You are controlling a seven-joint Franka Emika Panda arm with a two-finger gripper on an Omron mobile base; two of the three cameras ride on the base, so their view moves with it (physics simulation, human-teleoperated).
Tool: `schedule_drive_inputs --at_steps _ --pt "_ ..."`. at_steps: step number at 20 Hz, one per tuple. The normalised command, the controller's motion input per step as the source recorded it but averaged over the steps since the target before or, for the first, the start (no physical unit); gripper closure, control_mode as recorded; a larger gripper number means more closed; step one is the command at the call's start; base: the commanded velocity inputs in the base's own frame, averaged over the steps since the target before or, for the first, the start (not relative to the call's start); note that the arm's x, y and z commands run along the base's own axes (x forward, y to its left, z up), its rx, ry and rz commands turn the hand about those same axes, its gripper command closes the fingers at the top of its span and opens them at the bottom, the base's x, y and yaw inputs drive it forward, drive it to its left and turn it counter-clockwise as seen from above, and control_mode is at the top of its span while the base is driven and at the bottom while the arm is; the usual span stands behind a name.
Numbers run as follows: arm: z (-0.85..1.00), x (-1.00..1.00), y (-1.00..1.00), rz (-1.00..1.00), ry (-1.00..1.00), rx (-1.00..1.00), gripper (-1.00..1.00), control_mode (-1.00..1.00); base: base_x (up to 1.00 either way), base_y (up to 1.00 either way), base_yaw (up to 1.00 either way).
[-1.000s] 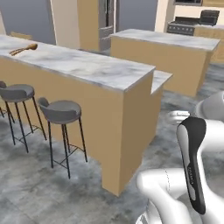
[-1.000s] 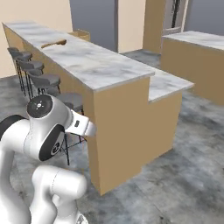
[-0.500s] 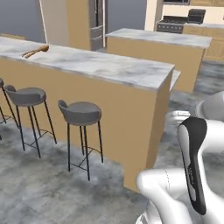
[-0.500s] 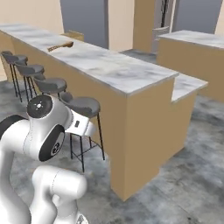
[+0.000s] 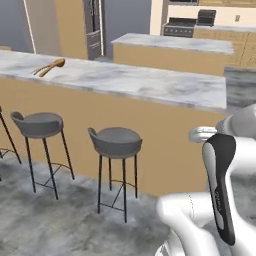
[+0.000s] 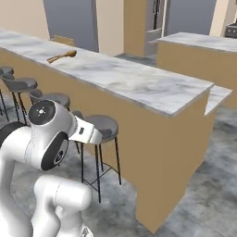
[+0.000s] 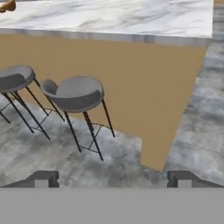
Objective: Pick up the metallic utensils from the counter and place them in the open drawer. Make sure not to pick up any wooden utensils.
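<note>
Two wooden spoons lie on the counter; gripper fingers apart, empty.

The long marble-topped table runs from upper left toward the right, its tan base ending in a corner at lower right. An orange-brown wooden spoon lies on its far left stretch. Grey bar stools stand in a row along the tan side, on thin black legs. A second island sits beyond at upper right. The white arm rises at lower left.
</note>
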Motion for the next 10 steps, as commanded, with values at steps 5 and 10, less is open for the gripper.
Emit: schedule_drive_inputs --at_steps 5,10 --pt "0.0 0.0 0.0 0.0 0.0 0.0 -1.0 1.0 0.32 1.0 -0.22" --pt "0.0 0.0 0.0 0.0 0.0 0.0 -1.0 1.0 0.03 1.0 -0.15"
